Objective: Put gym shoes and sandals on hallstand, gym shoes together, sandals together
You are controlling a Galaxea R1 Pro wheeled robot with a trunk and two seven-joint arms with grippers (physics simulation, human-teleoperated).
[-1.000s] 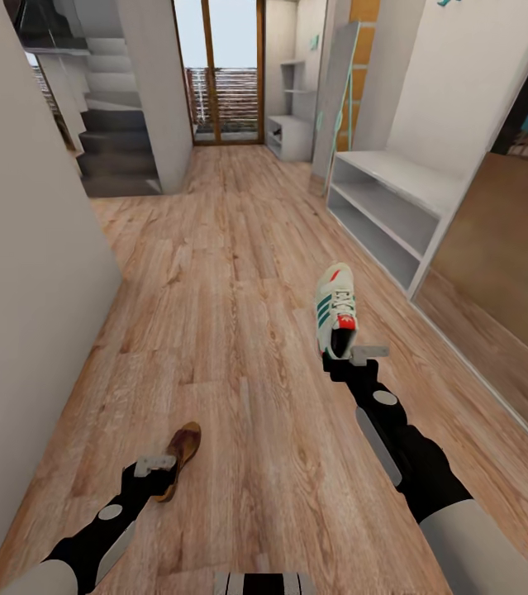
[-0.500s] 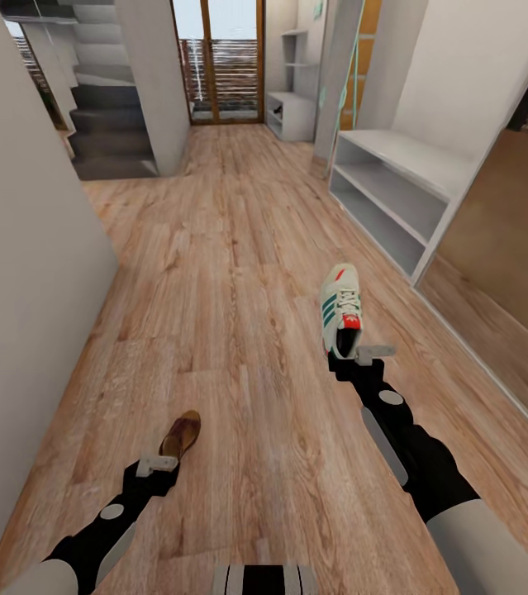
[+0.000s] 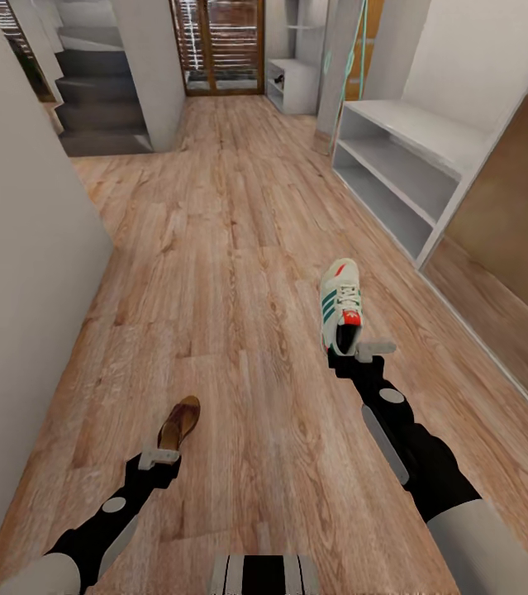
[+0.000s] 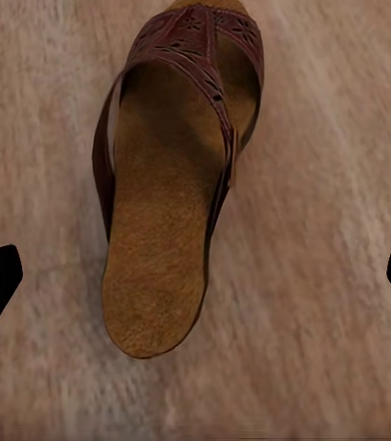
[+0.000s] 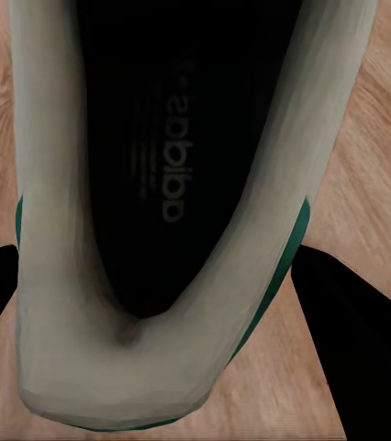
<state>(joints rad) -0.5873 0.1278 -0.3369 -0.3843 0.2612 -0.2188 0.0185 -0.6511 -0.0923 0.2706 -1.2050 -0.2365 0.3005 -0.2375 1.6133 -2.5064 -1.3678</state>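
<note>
The right end effector [image 3: 354,354] is clamped on the heel of a gym shoe [image 3: 340,304], toe forward above the corridor floor [image 3: 230,248]; that heel-only hold could let it swing loose. The left end effector [image 3: 161,457], fingers spread, hovers behind a sandal [image 3: 179,422] on the floor, while the hallstand [image 3: 404,165] stands well ahead to the right.

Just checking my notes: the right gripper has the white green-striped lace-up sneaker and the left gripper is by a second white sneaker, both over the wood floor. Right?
Not quite. By the left gripper lies a brown leather open sandal, not a second sneaker, as the left wrist view shows. The right gripper does have the white green-striped lace-up sneaker, over the wood-plank floor.
</note>
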